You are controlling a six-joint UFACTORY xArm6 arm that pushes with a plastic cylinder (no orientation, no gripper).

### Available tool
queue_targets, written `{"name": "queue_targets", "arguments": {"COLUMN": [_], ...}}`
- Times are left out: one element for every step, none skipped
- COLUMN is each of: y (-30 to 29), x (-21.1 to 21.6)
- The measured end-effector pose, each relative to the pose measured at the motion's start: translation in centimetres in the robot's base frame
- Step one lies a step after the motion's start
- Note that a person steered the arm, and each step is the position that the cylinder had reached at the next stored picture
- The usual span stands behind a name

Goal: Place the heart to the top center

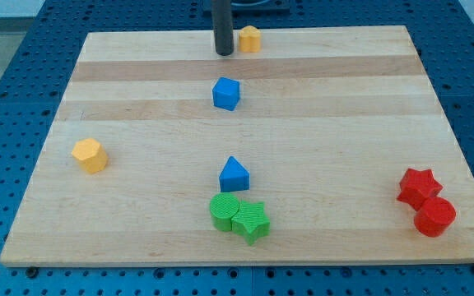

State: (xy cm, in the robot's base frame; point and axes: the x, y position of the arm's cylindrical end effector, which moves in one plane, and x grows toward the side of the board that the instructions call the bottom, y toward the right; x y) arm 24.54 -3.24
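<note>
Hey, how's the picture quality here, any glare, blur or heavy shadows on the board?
Camera view: even, soft lighting, no strong glare on the wooden board. Blocks cast only faint shadows. Focus is sharp on the green blocks and the red blocks. My tip sits just left of the yellow block at the view's top, slightly soft-edged.

rod [223, 25]: its upper part is cut off by the view's top edge
yellow block [250, 38]: just right of the rod, fully in view
green cylinder [223, 211]: its right side is partly covered by the green star [252, 220]
worktop [138, 99]: fully in view
</note>
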Motion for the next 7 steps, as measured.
{"name": "queue_targets", "arguments": {"y": [0.0,-1.9,-1.3,-0.7,1.2,2.9,2.8], "x": [-0.1,-0.4,-1.8,-2.6,-2.6,-2.6,-2.3]}}
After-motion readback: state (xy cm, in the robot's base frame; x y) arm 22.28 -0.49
